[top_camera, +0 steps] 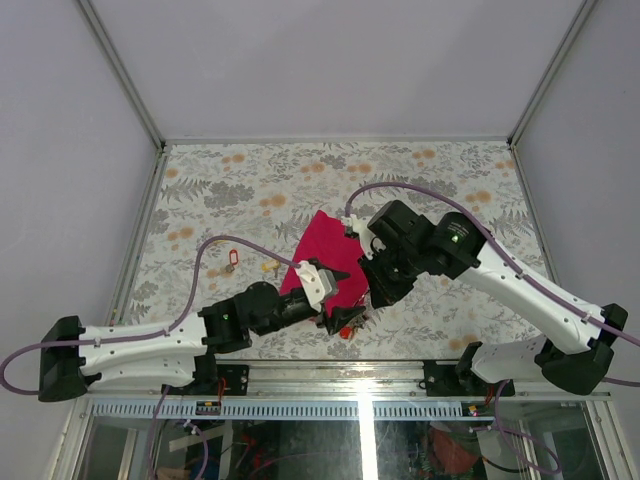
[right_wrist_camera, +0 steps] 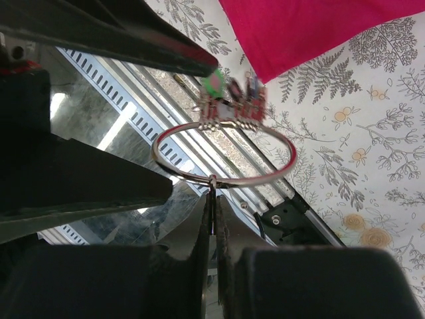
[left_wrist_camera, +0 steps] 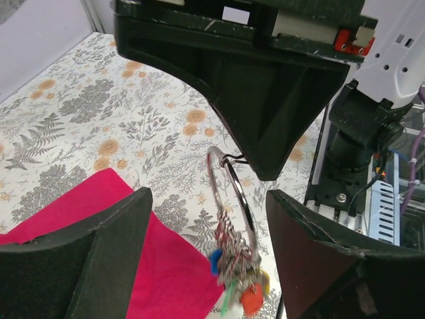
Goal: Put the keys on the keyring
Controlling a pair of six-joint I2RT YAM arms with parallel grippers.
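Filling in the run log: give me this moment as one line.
right gripper: shut on keyring | left gripper: open, near keyring | keys: hanging from keyring

My fingers (right_wrist_camera: 299,279) are black, the keyring (right_wrist_camera: 290,159) is silver with tags (right_wrist_camera: 232,90) that look green, blue and red-orange though blurred, the cloth (right_wrist_camera: 312,33) is magenta, and the table cover (top_camera: 250,190) is white, printed with grey ferns and pale orange flowers.

The left arm (top_camera: 150,345) stretches low from its base toward the middle, the left gripper (left_wrist_camera: 209,196) pointing right with jaws spread wide. The right arm (top_camera: 520,280) folds back from its elbow, and the right gripper (right_wrist_camera: 214,199) points down, jaws pinched tight on the keyring (right_wrist_camera: 252,179)
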